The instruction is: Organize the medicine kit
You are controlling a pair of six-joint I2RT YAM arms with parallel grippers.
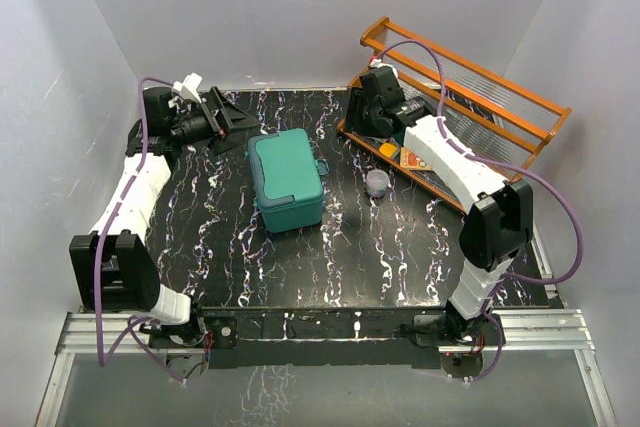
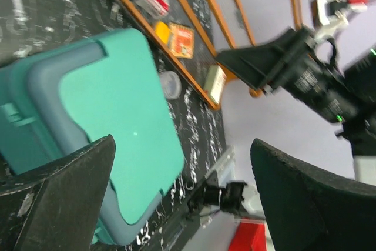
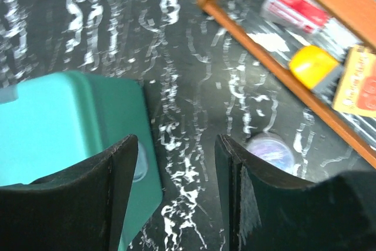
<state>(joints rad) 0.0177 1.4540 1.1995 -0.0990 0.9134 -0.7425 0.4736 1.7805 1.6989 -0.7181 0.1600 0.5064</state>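
While left gripper point(image 1: 232, 115) and right gripper point(image 1: 360, 119) both gape empty, your medicine kit point(image 1: 287, 179) lies mid-frame, lengthwise top-to-bottom, seemingly nearer the left.

1 teal box point(image 1: 287, 179), 1 wooden rack point(image 1: 455, 59), 1 clear tub point(image 1: 378, 183), 1 red pack point(image 3: 294, 1), 1 yellow block point(image 3: 311, 66), 1 orange packet point(image 3: 358, 83).

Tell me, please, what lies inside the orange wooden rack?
A red-and-white box, a yellow piece and an orange packet; the right arm hides more of the rack.
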